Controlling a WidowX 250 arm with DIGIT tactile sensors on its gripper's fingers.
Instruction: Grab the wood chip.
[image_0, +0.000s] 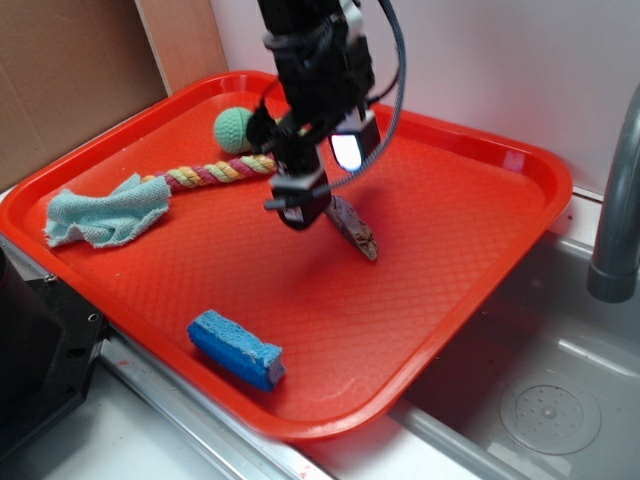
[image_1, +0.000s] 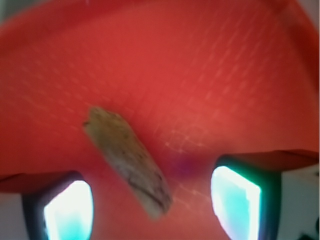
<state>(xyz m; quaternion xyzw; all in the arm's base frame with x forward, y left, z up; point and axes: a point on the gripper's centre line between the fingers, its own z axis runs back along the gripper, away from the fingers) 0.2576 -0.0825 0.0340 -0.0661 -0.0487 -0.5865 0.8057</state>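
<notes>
The wood chip (image_0: 357, 231), a small rough brown-grey sliver, lies on the red tray (image_0: 480, 200) near its middle. My gripper (image_0: 322, 195) hangs just over the chip's far end, open, one finger on each side. In the wrist view the wood chip (image_1: 129, 160) runs diagonally and its lower end sits between the two glowing fingertips (image_1: 235, 200) of my gripper (image_1: 152, 207), with clear gaps on both sides. Nothing is held.
On the tray are a multicoloured braided rope (image_0: 215, 173) with a green ball (image_0: 233, 127), a light blue cloth (image_0: 105, 212) at the left and a blue sponge (image_0: 236, 350) near the front edge. A sink basin (image_0: 545, 400) and grey faucet pipe (image_0: 618, 200) stand right.
</notes>
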